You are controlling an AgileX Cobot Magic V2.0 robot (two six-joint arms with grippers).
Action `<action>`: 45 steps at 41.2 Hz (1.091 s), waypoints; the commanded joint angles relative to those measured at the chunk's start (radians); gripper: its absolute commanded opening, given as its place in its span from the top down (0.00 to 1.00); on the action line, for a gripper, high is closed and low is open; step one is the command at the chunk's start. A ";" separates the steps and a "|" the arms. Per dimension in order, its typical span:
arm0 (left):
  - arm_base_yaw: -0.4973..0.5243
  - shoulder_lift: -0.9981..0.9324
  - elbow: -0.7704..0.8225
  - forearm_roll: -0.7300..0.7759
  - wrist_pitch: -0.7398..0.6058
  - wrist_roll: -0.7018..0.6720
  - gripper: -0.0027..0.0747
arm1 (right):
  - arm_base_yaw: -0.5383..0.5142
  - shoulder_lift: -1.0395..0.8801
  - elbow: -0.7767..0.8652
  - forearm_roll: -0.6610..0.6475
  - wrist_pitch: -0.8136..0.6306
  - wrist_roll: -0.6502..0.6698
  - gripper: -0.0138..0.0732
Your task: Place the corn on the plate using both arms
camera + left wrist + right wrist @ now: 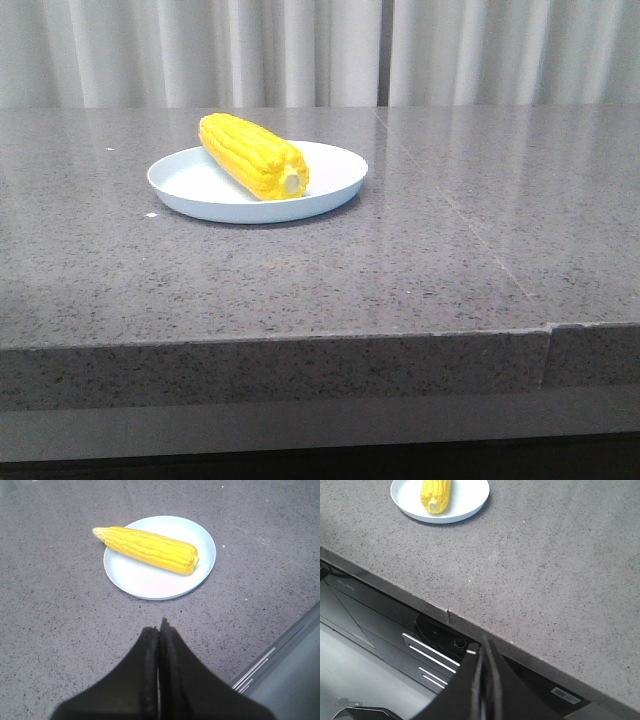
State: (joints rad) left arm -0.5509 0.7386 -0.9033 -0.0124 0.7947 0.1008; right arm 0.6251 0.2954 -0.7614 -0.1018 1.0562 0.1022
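Left pincer (159,625) was pressed together, empty, hovering over bare bench (60,630) just short of the plate (150,582). Right pincer (482,642) was also pressed together and empty, hanging off the near bench edge, well apart from the plate.

Corn (252,155) lay on the plate, diagonal, stub end toward me. From the left wrist view the tapered tip overhung the rim; the rest sat inside. Neither pincer touched it.

My read: placement looked essentially done, so the step in hand was clearing out and confirming the rest. Notes on doing that well:
- I'd have pulled the left arm straight back and up, not sideways, so its closed tips couldn't clip the rim or skate the plate on that smooth stone.
- I'd have kept the right arm where it was, away from the bench lip, and lifted before any swing inward.
- The overhanging tip was the one weak spot. A round plastic cob on a shallow rim could roll if nudged. If a correction were wanted, I'd have pushed gently along the cob's axis, not across it.
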 commanded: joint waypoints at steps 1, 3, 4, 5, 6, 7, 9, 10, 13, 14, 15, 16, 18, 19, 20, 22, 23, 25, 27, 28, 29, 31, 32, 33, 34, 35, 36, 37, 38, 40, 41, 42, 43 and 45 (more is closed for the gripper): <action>0.009 -0.009 -0.026 -0.001 -0.079 -0.010 0.99 | 0.000 0.012 -0.021 -0.022 -0.064 -0.009 0.98; 0.032 -0.015 -0.025 -0.001 -0.081 -0.010 0.99 | 0.000 0.012 -0.021 -0.022 -0.064 -0.009 0.98; 0.048 -0.022 -0.019 -0.001 -0.091 -0.010 0.99 | 0.000 0.012 -0.021 -0.022 -0.064 -0.009 0.98; 0.063 -0.029 -0.013 -0.001 -0.105 -0.010 0.99 | 0.000 0.012 -0.021 -0.022 -0.064 -0.009 0.98; 0.078 -0.039 -0.004 -0.001 -0.113 -0.010 0.99 | 0.000 0.012 -0.021 -0.022 -0.064 -0.009 0.98; 0.100 -0.055 0.010 -0.001 -0.132 -0.010 0.99 | 0.000 0.012 -0.021 -0.022 -0.064 -0.009 0.98; 0.143 -0.091 0.041 -0.001 -0.164 -0.010 0.99 | 0.000 0.012 -0.021 -0.022 -0.064 -0.009 0.98; 0.162 -0.108 0.058 -0.001 -0.186 -0.010 0.99 | 0.000 0.012 -0.021 -0.022 -0.064 -0.009 0.98; 0.233 -0.182 0.138 -0.001 -0.278 -0.010 0.99 | 0.000 0.012 -0.021 -0.022 -0.064 -0.009 0.98; 0.258 -0.210 0.174 -0.001 -0.321 -0.010 0.99 | 0.000 0.012 -0.021 -0.022 -0.064 -0.009 0.98; 0.275 -0.233 0.203 -0.001 -0.366 -0.010 0.99 | 0.000 0.012 -0.021 -0.022 -0.064 -0.009 0.98; 0.298 -0.263 0.242 -0.001 -0.402 -0.010 0.99 | 0.000 0.012 -0.021 -0.022 -0.064 -0.009 0.98; 0.336 -0.319 0.312 -0.001 -0.473 -0.010 0.99 | 0.000 0.012 -0.021 -0.022 -0.064 -0.009 0.98; 0.353 -0.344 0.351 -0.001 -0.505 -0.010 0.99 | 0.000 0.012 -0.021 -0.022 -0.064 -0.009 0.98; 0.375 -0.376 0.379 -0.001 -0.525 -0.010 0.99 | 0.000 0.012 -0.021 -0.022 -0.064 -0.009 0.98; 0.412 -0.432 0.443 -0.001 -0.560 -0.010 0.99 | 0.000 0.012 -0.021 -0.022 -0.064 -0.009 0.98; 0.432 -0.462 0.477 -0.001 -0.571 -0.010 0.99 | 0.000 0.012 -0.021 -0.022 -0.064 -0.009 0.98; 0.465 -0.509 0.535 -0.001 -0.601 -0.010 0.99 | 0.000 0.012 -0.021 -0.022 -0.064 -0.009 0.98; 0.492 -0.549 0.592 -0.001 -0.636 -0.010 0.99 | 0.000 0.012 -0.021 -0.022 -0.064 -0.009 0.98; 0.506 -0.570 0.624 -0.001 -0.660 -0.010 0.99 | 0.000 0.012 -0.021 -0.022 -0.064 -0.009 0.98; 0.515 -0.585 0.648 -0.001 -0.688 -0.010 0.99 | 0.000 0.012 -0.021 -0.022 -0.064 -0.009 0.98; 0.531 -0.621 0.701 -0.001 -0.729 -0.010 0.99 | 0.000 0.012 -0.021 -0.022 -0.064 -0.009 0.98; 0.538 -0.635 0.723 -0.001 -0.743 -0.010 0.99 | 0.000 0.012 -0.021 -0.022 -0.064 -0.009 0.98; 0.546 -0.655 0.750 -0.001 -0.753 -0.010 0.99 | 0.000 0.012 -0.021 -0.022 -0.064 -0.009 0.98; 0.552 -0.669 0.769 -0.001 -0.765 -0.010 0.99 | 0.000 0.012 -0.021 -0.022 -0.064 -0.009 0.98; 0.562 -0.687 0.794 -0.001 -0.774 -0.010 0.99 | 0.000 0.012 -0.021 -0.022 -0.064 -0.009 0.98; 0.569 -0.699 0.816 -0.001 -0.784 -0.010 0.99 | 0.000 0.012 -0.021 -0.022 -0.064 -0.009 0.98; 0.578 -0.713 0.832 -0.001 -0.795 -0.010 0.99 | 0.000 0.012 -0.021 -0.022 -0.064 -0.009 0.98; 0.588 -0.726 0.853 -0.001 -0.804 -0.010 0.99 | 0.000 0.012 -0.021 -0.022 -0.064 -0.009 0.98; 0.602 -0.747 0.886 -0.001 -0.832 -0.010 0.99 | 0.000 0.012 -0.021 -0.022 -0.064 -0.009 0.98; 0.607 -0.757 0.899 -0.003 -0.853 -0.010 0.99 | 0.000 0.012 -0.021 -0.022 -0.064 -0.009 0.98; 0.610 -0.767 0.915 -0.007 -0.870 -0.010 0.99 | 0.000 0.012 -0.021 -0.022 -0.064 -0.009 0.98; 0.612 -0.767 0.912 -0.007 -0.854 -0.010 0.99 | 0.000 0.012 -0.021 -0.022 -0.064 -0.009 0.98; 0.612 -0.762 0.908 -0.007 -0.853 -0.010 0.99 | 0.000 0.012 -0.021 -0.022 -0.063 -0.009 0.98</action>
State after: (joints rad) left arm 0.0559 -0.0037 0.0052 -0.0124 0.0534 0.1008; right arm 0.6251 0.2954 -0.7614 -0.1018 1.0567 0.1022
